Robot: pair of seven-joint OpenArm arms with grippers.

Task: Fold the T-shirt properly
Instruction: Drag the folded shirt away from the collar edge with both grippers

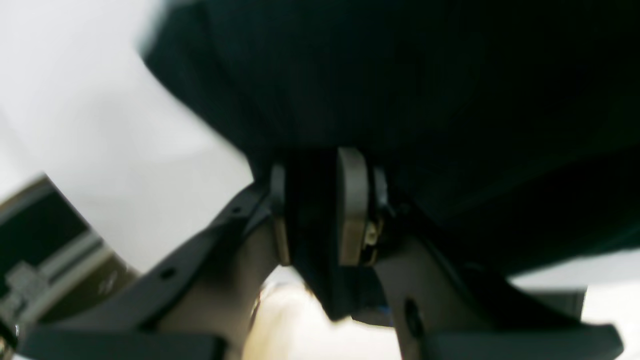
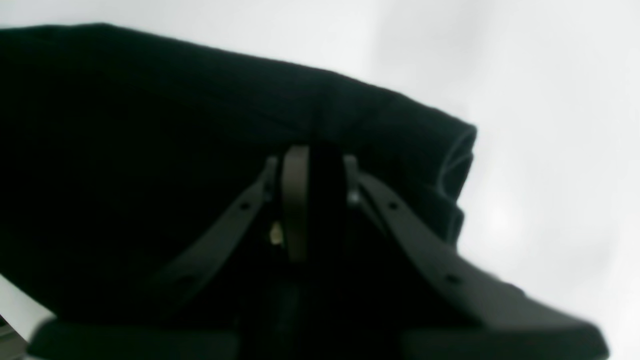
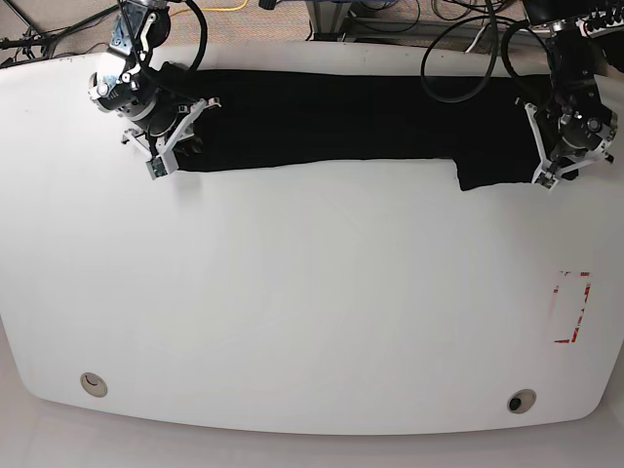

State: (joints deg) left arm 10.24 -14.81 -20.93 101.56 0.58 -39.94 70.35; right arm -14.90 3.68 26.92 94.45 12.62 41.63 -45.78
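Base view: a wide white oval table (image 3: 312, 312) carries a large black cloth T-shirt (image 3: 341, 122), folded into a long narrow band along the far edge.
T-shirt position: it runs between the two arms, with a short flap hanging lower near the left arm's end; the print is not visible.
Left gripper (image 1: 312, 210): on the base view's right, closed down on a fold of the black cloth; the left wrist view shows the dark fabric pinched between the grey pads (image 1: 352, 205).
Right gripper (image 2: 320, 200): on the base view's left, jaws drawn in tight on the shirt's other end; the right wrist view shows cloth filling the narrow gap and a rolled hem at the fabric's right edge.
Table marks: a red dashed rectangle (image 3: 572, 307) lies near the right edge, well apart from the shirt; two round holes (image 3: 94, 383) sit near the front corners.
Background: black cables (image 3: 468, 58) trail behind the far edge.
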